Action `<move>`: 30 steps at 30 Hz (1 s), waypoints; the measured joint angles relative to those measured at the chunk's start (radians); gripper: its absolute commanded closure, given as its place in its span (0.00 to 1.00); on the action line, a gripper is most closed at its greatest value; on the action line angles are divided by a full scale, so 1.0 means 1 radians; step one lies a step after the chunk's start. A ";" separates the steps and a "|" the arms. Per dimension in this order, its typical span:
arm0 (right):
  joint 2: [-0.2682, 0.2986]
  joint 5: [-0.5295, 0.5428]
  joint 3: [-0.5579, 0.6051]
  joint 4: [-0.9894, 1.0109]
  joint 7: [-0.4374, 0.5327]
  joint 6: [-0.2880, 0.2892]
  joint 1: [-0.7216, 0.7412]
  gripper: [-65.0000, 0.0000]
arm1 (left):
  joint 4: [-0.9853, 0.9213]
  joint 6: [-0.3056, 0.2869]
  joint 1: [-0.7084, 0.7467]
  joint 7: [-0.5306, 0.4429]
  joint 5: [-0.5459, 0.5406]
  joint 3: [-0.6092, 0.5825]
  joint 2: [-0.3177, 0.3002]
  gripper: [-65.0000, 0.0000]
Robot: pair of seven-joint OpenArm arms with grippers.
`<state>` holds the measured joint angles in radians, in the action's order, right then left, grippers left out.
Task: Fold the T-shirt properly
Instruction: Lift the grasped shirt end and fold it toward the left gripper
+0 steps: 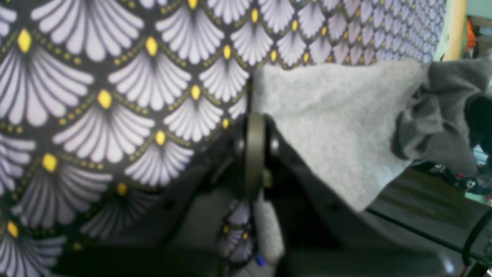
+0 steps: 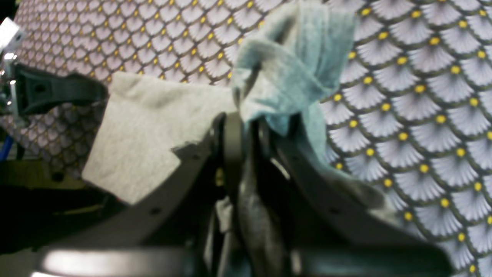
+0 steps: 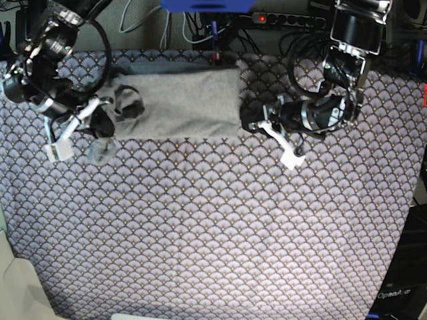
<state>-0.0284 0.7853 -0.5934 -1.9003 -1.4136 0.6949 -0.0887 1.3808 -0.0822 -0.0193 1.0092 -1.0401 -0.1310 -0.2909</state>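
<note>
L gripper (image 1: 254,127) shut on T-shirt (image 1: 330,127) edge over patterned cloth (image 1: 115,96).

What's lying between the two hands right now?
In the base view, the grey T-shirt spans the stretch between the right hand and the left hand, over the patterned cloth.

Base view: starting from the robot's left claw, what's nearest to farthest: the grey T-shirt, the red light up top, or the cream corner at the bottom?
1. Light grey soft T-shirt: its edge is pinched in the left claw.
2. Small red light: straight above, at the top edge.
3. Cream flat corner: far away, opposite bottom corner.
</note>
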 measured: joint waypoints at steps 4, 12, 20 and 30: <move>-0.043 0.000 0.007 0.000 0.000 0.000 0.001 1.00 | 0.000 0.000 -0.001 0.000 -0.001 0.000 0.000 1.00; -0.075 -0.003 0.072 0.000 0.000 0.000 0.000 1.00 | 0.000 0.000 -0.001 0.000 -0.001 0.000 0.014 1.00; -0.114 -0.005 0.105 0.002 0.004 0.000 -0.023 1.00 | 0.000 0.000 -0.002 -0.001 0.000 0.000 0.018 1.00; -0.119 -0.005 0.257 0.018 0.000 0.000 -0.067 1.00 | 0.000 0.000 -0.004 0.000 -0.001 -0.001 0.020 1.00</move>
<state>-0.1471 0.7803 -0.3363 -1.8828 -1.4136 0.6949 -0.1558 1.3808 -0.0826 -0.0231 1.0092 -1.0412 -0.1318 -0.2710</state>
